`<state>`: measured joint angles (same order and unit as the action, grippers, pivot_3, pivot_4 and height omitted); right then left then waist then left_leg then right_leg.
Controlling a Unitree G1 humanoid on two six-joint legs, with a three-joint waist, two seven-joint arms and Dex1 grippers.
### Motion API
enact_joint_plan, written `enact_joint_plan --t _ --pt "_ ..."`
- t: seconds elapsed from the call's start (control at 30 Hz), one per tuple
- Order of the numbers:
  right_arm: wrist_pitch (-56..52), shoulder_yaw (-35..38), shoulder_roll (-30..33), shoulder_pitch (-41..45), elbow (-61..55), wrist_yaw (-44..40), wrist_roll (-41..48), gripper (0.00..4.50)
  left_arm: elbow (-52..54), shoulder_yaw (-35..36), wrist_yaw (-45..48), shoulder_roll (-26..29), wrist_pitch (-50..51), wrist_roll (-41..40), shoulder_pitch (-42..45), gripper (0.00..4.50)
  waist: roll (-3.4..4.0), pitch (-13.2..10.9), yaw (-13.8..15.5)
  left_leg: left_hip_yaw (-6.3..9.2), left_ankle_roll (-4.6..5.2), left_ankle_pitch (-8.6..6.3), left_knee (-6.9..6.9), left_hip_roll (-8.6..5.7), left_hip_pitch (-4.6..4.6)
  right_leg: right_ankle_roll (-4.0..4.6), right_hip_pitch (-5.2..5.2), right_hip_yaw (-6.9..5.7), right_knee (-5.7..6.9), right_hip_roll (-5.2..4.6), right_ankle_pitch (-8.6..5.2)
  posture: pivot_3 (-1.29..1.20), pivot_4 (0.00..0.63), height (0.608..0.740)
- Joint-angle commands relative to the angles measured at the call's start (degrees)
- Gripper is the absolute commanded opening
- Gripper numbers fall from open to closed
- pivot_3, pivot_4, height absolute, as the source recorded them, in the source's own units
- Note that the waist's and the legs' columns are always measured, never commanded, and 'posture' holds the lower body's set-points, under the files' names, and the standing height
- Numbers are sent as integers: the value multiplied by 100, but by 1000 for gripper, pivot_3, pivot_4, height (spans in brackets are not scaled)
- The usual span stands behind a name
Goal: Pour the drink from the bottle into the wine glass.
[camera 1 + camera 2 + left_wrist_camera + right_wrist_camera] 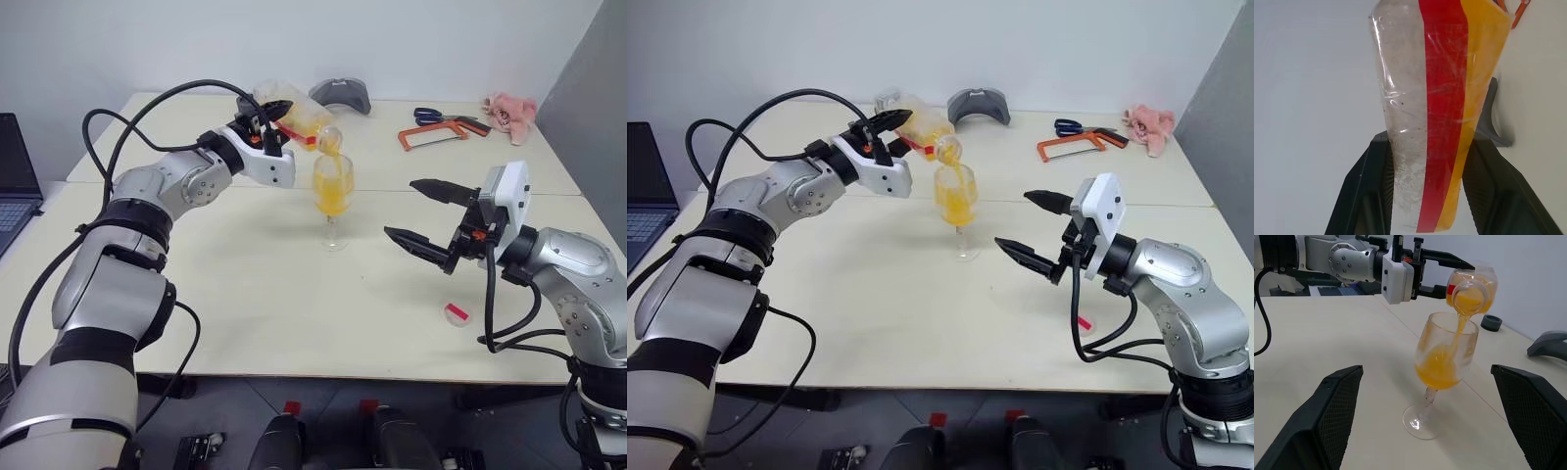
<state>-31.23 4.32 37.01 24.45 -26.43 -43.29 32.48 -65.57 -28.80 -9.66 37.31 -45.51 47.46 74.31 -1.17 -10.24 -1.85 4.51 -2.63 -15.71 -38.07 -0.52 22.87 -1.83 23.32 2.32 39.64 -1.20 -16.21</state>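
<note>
My left gripper (271,125) is shut on the bottle (299,116), which is tipped mouth-down over the wine glass (333,196). In the left wrist view its fingers (1371,191) clamp the clear bottle (1400,98) with its red label strip. The orange drink (1459,330) streams from the bottle's mouth into the glass bowl (1442,372), which is about half full. The glass stands upright on the table (245,294). My right gripper (399,208) is open and empty, level, a short way right of the glass.
A red-and-white cap (457,313) lies on the table near my right arm. At the back are an orange hacksaw (441,132), scissors (436,116), a pink soft toy (509,110) and a grey object (340,93). A laptop (15,166) sits far left.
</note>
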Motion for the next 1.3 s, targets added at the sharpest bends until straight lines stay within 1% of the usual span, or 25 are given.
enact_joint_plan --t 0.03,0.9,1.2,1.3 --pt "112 42 5 38 -149 23 -20 4500 44 57 -180 98 -15 -28 288 1618 0 0 0 0 0 0 0 0 0 0 0 0 0 0 0 0 150 740" --pt "110 -43 -47 -40 -248 138 -95 4500 -46 2 -248 71 -32 20 360 1618 0 0 0 0 -1 0 -1 0 0 0 1 0 2 0 0 0 150 740" --pt "125 -71 -48 -62 -337 239 -245 4500 -85 386 502 -194 -57 -765 149 1618 0 0 1 0 -1 1 -3 -1 1 0 1 0 4 -2 0 0 150 740" --pt "126 -102 -36 -20 -390 264 -299 4500 -29 671 976 -380 -38 -1302 -32 1618 0 0 -2 -1 -1 1 -3 -1 -1 0 1 1 6 -2 0 0 150 740"
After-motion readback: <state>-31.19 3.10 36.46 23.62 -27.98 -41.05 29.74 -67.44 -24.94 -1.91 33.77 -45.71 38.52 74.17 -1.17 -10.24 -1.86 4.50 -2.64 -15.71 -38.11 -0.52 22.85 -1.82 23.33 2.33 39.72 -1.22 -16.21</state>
